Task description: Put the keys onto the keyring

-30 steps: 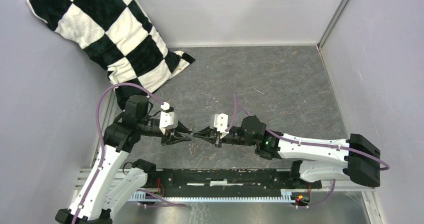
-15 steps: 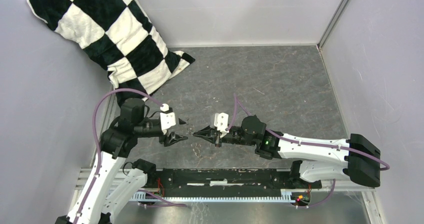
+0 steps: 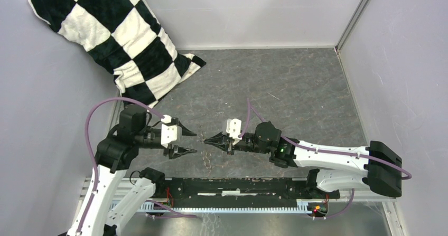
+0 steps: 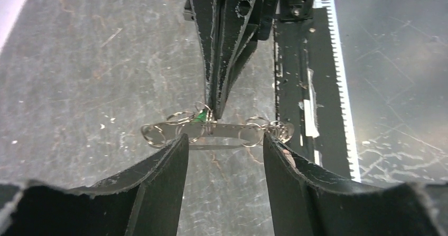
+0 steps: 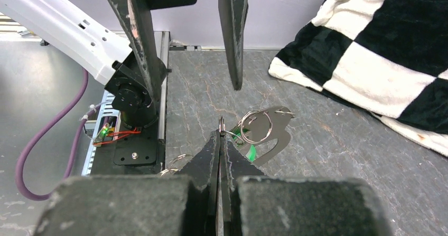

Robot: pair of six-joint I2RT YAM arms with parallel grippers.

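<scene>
My right gripper (image 5: 221,135) is shut, pinching the rim of the keyring (image 5: 276,135), a flat silvery loop held above the floor. In the left wrist view the keyring (image 4: 232,129) shows edge-on, with small wire rings (image 4: 158,133) strung along it. The key's green tag (image 5: 248,150) hangs just under the pinch point, also showing as the green tag (image 4: 199,119) among the rings; how it is attached I cannot tell. My left gripper (image 3: 191,143) stands open, a short gap left of the right gripper (image 3: 206,140), with nothing between its fingers (image 4: 158,178).
A black-and-white checkered cushion (image 3: 111,35) leans in the back left corner. Pale lavender walls close in the stone-patterned floor (image 3: 285,83). The black base rail (image 3: 238,186) runs along the near edge.
My left gripper has opened and drawn back to the left, away from the right gripper's tips. The right gripper has stayed still and shut on the keyring.
</scene>
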